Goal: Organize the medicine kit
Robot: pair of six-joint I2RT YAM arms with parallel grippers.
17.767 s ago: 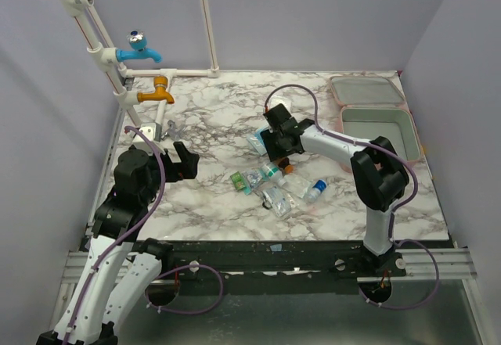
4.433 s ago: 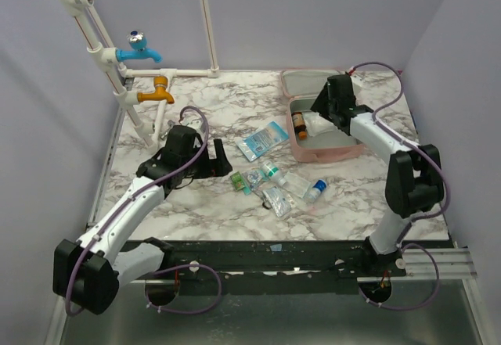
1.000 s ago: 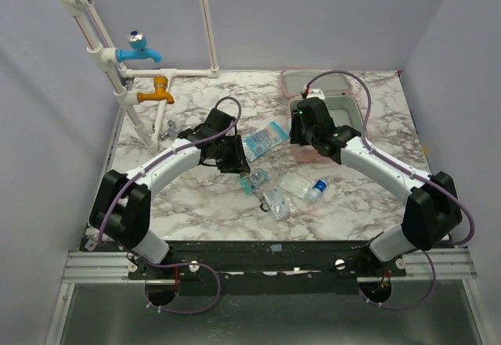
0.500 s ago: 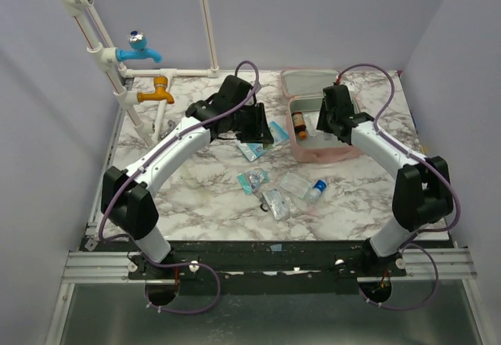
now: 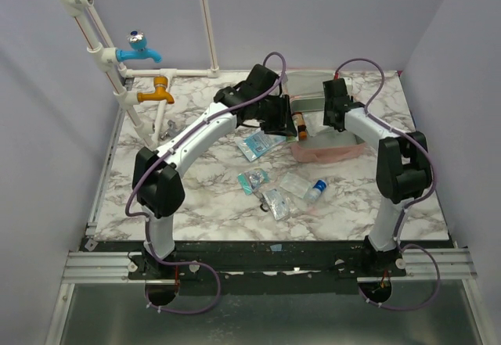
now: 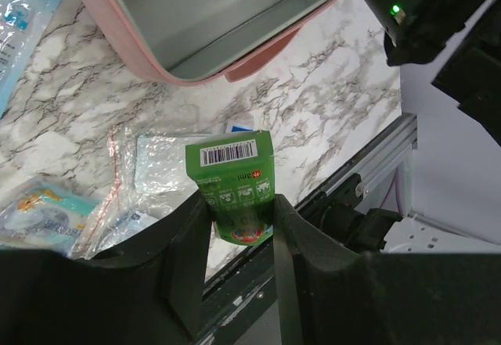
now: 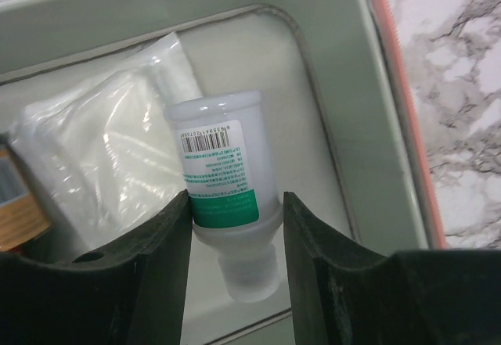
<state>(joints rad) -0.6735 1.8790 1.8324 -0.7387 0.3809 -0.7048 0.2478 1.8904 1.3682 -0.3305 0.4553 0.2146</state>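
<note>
Right jaws grip a white bottle (image 7: 225, 196) low inside the medicine kit (image 7: 391, 87), beside a clear packet (image 7: 94, 149) already packed. Left jaws grip a green box (image 6: 232, 185) short of the kit; several packets (image 5: 275, 202) remain on the counter (image 5: 196, 196).

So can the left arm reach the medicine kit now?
Probably yes: left gripper, shut on a green box, sits beside the medicine kit, bare lining ahead; right gripper holds a bottle further right.
</note>
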